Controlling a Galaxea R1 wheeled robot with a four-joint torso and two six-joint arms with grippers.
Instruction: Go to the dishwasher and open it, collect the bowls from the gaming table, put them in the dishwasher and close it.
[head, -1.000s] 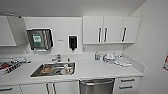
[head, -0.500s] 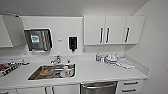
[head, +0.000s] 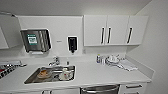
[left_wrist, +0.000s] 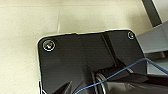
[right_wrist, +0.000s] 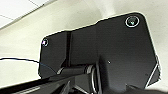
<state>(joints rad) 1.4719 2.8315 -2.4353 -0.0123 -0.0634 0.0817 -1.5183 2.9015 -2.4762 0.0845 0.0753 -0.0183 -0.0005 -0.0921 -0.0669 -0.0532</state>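
Compared w/ the earlier head frames, the whole kitchen wall sits lower and bigger in the picture, so your camera has come closer to the counter; the things themselves did not move. You are facing a white counter (head: 100, 75) w/ a steel sink (head: 51, 74) that has some dishes inside, a paper towel dispenser (head: 35, 40) and a dark soap dispenser (head: 72, 44) on the wall, and white upper cabinets (head: 115, 30) at the right. The dishwasher (head: 100, 89) is just under the counter edge, at the very bottom of the head view, right of the sink; you see its steel top strip and handle, and the door looks closed. My judgement: you are in the first step, approach to the dishwasher, opening not yet begun. Next you probably need to bend the torso or back off a bit, bc the handle is very low in view, then bring one arm down to it. About the jaws: wrist views give the dark plate and pale floor, so I cannot tell if either gripper is open or closed, or how far the dishwasher lies from them.
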